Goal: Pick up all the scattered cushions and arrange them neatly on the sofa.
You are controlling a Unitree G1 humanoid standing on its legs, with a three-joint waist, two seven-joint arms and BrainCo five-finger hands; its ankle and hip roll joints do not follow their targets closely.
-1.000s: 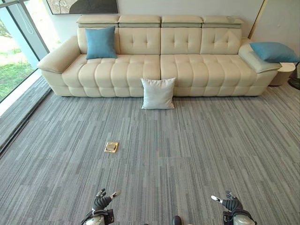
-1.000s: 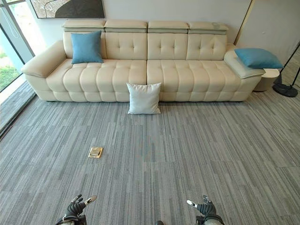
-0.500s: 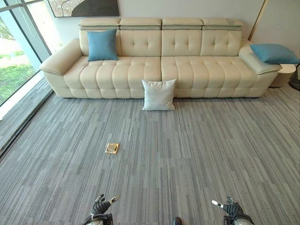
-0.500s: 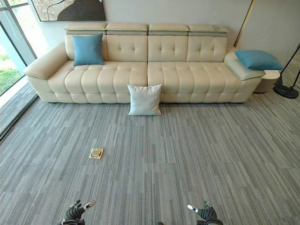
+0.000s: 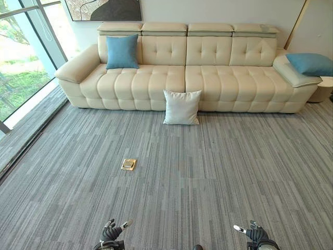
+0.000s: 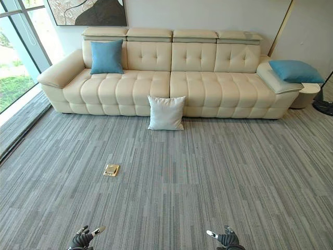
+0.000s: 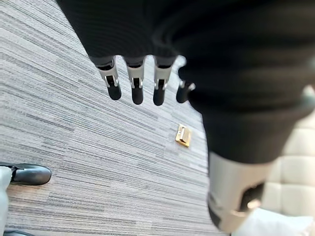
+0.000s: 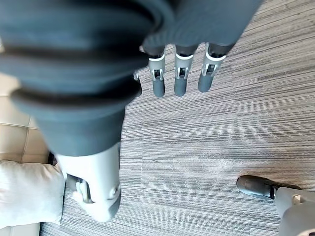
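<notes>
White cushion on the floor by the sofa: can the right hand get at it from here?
Probably not yet. The white cushion leans against the sofa front, far across bare carpet from the right hand, which hangs open and low. Nothing blocks the path; the robot would have to walk closer.

Grey striped carpet (image 5: 218, 177) with a brass floor socket (image 5: 128, 164), bright windows (image 5: 26, 62), framed picture (image 5: 104, 9).

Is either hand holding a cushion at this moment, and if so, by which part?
Nothing is held. The left hand and right hand are both open and empty above the carpet.
</notes>
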